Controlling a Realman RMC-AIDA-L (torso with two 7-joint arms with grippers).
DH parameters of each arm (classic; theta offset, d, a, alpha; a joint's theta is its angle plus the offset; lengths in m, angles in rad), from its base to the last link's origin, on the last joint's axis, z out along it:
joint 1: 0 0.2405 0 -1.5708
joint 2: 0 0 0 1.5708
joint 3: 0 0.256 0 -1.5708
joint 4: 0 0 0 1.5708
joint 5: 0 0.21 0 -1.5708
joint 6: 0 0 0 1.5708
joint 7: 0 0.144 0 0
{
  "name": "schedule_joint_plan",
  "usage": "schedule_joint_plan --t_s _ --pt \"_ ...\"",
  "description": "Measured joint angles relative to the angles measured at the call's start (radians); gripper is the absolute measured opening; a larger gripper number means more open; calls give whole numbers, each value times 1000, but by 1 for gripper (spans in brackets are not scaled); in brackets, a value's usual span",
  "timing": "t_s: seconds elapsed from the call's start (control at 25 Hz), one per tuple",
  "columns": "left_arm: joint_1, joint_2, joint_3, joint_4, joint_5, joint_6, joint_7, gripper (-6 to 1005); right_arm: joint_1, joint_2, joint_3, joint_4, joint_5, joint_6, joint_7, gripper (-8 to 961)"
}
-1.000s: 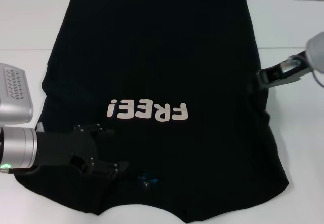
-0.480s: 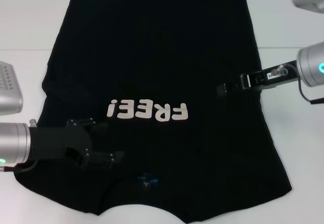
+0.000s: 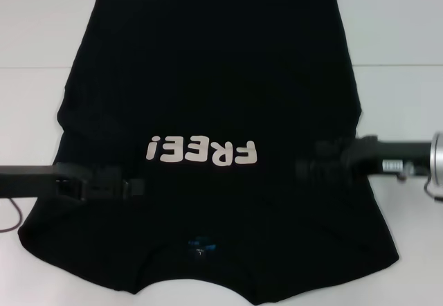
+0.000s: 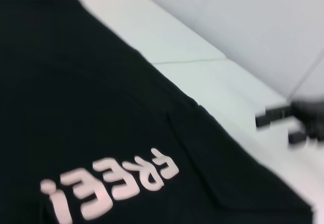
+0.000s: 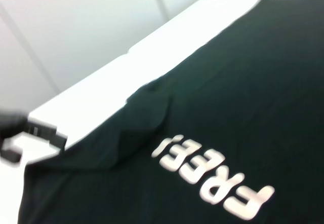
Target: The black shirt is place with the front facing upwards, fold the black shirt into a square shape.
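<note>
Left gripper (image 3: 131, 185) first: I see it reaching in horizontally from the left edge of the head view, a dark blocky shape lying over the left sleeve area of the black shirt (image 3: 214, 77). I cannot tell whether its fingers are spread or closed, since black metal merges with black cloth.

At centre, the shirt lies flat and front-up on the white table (image 3: 41, 29), a matte, smooth cloth with few wrinkles. Its hem is at the far side, its collar nearest me. I read the white blocky "FREE!" print (image 3: 202, 151) upside down across the chest. A small blue neck label (image 3: 200, 245) sits at the collar.

Right gripper (image 3: 304, 167): I see it extending from a slim black forearm with a silver cuff, over the right side of the shirt, level with the print. Its finger state I also cannot tell.
</note>
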Motion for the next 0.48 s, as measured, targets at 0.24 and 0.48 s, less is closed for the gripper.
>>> schedule_joint_plan --t_s 0.24,0.48 --pt "-24 94 4 -39 16 74 -349 936 -51 3 2 132 66 -6 -413 745" --pt "-15 164 -11 -62 24 83 -638 936 -68 7 0 207 70 -7 -621 809"
